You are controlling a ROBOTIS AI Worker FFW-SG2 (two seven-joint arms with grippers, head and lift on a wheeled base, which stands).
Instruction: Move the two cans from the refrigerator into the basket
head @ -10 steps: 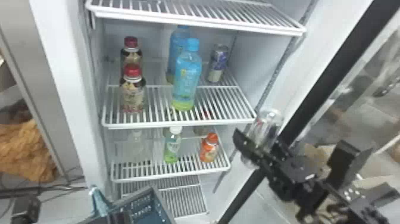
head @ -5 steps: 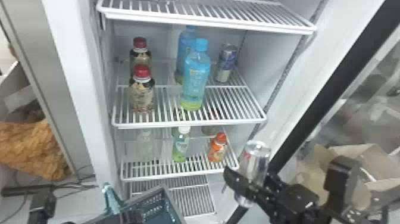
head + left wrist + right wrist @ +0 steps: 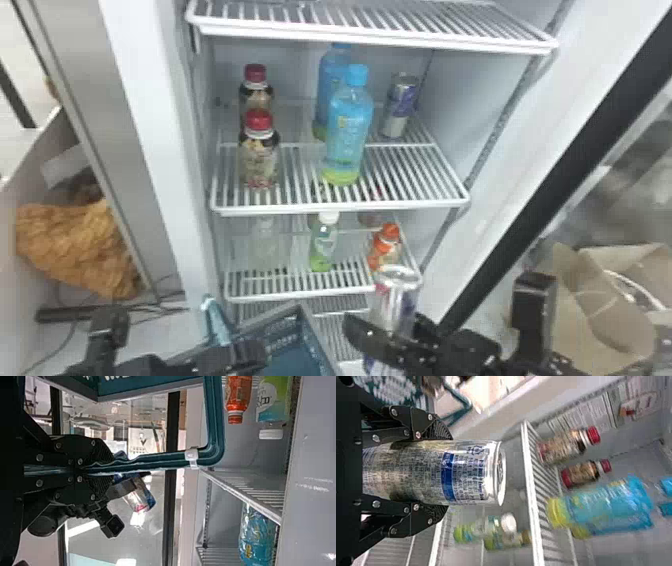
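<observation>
Silver can (image 3: 395, 302), head view: roughly upright, gripped by the right gripper (image 3: 387, 327), to the right of the basket (image 3: 292, 357).
Right arm, head view: comes in from the bottom edge, right of centre, and reaches leftward, a finger on either side of the can's body.
Left arm, head view: low at the left of the bottom edge, reaching rightward, with the left gripper (image 3: 240, 354) at the basket's rim.
Second can, head view: purple and silver (image 3: 401, 106), upright on the middle shelf (image 3: 340, 206), behind and to the right of the blue bottles (image 3: 350, 125).
Red-capped bottles (image 3: 259, 155), head view: on the same shelf, at its left.
Orange bottle (image 3: 385, 247), head view: one shelf down, right of the green bottle (image 3: 324, 245).
Basket rim, left wrist view: pinched between the left gripper's (image 3: 101, 470) fingers, which point along it.
Silver can, left wrist view: farther off, tilted relative to the rim, in the other gripper.
Right gripper (image 3: 449, 473), right wrist view: clamped on the can's sides, the lid standing out past the fingertips.
</observation>
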